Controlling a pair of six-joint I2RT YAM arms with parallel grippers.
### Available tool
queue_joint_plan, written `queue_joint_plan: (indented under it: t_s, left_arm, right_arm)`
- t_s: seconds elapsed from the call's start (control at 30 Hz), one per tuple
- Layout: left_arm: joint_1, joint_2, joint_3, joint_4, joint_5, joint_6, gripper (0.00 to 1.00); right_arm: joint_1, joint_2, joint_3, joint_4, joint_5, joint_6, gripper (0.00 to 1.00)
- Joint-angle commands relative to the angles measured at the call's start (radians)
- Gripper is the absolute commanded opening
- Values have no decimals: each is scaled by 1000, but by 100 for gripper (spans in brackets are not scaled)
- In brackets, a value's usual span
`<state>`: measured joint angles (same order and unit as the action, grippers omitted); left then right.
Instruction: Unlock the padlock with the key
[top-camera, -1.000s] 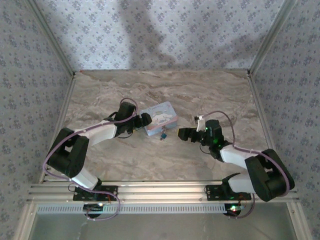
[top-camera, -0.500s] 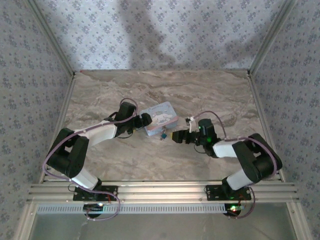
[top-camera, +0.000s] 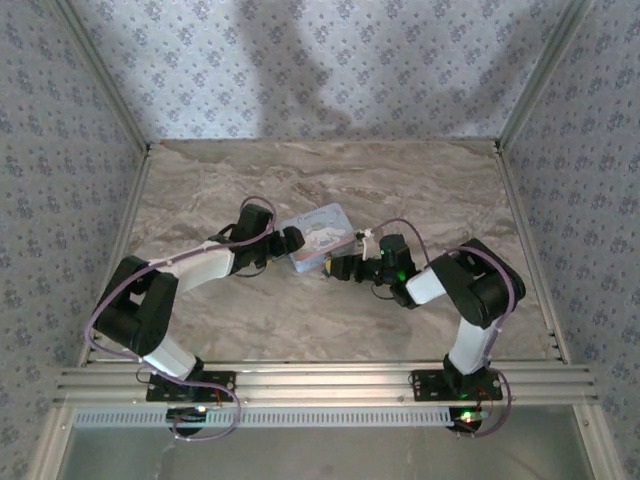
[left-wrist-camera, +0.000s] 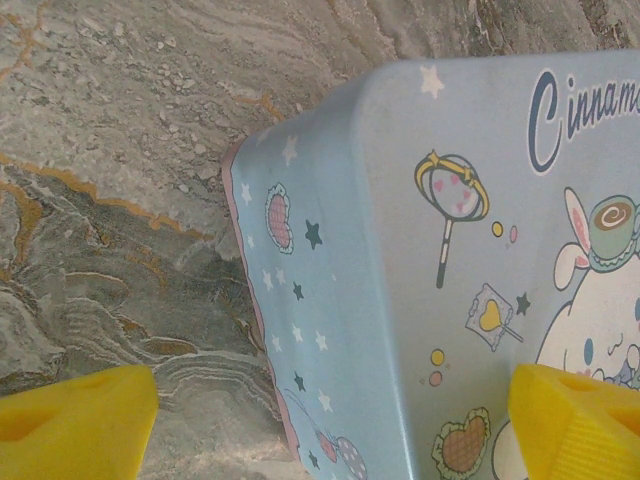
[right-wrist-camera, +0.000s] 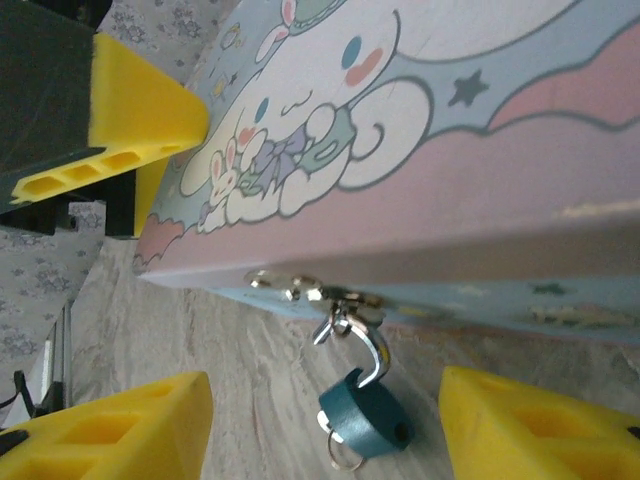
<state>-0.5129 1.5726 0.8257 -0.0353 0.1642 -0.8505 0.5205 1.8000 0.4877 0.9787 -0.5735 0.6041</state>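
The right gripper (top-camera: 337, 268) slid to nine o'clock, jaws spread around the padlock (right-wrist-camera: 365, 418); left gripper (left-wrist-camera: 330, 415) spread over the tin box (left-wrist-camera: 400, 200). A crooked squeeze could flick the padlock away

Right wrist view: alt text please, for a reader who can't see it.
A small blue padlock hangs by its shackle from the latch of a pale-blue cartoon-printed tin box. The right gripper sits open around it, yellow fingers either side, not touching.
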Motion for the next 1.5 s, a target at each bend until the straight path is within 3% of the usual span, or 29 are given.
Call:
queue_joint_plan:
  t_s: [0.0, 0.63, 1.17, 1.47]
  left_arm:
    - [-20, 14, -30, -130, -7, 8, 90]
    - [-23, 17, -28, -130, -12, 5, 90]
    - [-25, 17, -29, -132, -13, 5, 90]
    - [-24, 17, -30, -134, -15, 8, 90]
  right_arm:
    - [3, 47, 28, 78, -11, 46, 61]
    - [8, 105, 14, 106, -23, 66, 42]
    - [2, 105, 9, 89, -2, 76, 12]
    - [-5, 105, -4, 120, 18, 114, 3]
